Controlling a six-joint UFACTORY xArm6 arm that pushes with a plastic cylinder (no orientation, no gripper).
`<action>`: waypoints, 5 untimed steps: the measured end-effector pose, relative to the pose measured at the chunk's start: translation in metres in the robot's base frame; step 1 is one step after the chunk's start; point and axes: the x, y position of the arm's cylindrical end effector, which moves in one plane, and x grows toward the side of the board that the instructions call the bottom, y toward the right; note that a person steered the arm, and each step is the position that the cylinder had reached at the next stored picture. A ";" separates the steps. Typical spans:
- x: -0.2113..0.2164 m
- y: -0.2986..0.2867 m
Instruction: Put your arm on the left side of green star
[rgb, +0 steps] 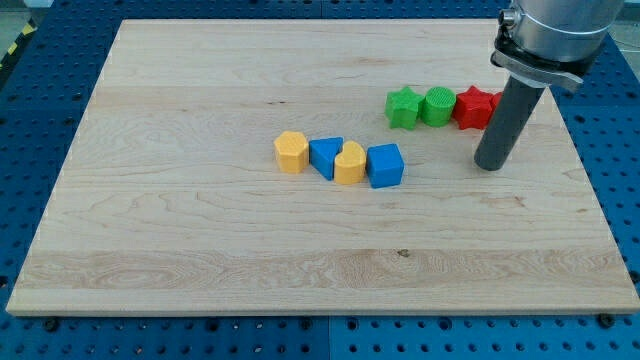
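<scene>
The green star (403, 107) lies on the wooden board (200, 230) at the upper right, at the left end of a row of touching blocks. To its right sit a green round block (437, 105) and a red star (472, 107). A further red block (498, 100) is mostly hidden behind my rod. My tip (490, 165) rests on the board below and to the right of this row, well to the right of the green star.
In the middle of the board, a second row runs left to right: a yellow hexagon block (291, 151), a blue triangle (325, 155), a yellow heart (349, 164) and a blue cube (385, 165). A blue perforated table surrounds the board.
</scene>
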 end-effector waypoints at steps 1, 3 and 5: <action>-0.014 -0.009; -0.033 -0.049; -0.037 -0.114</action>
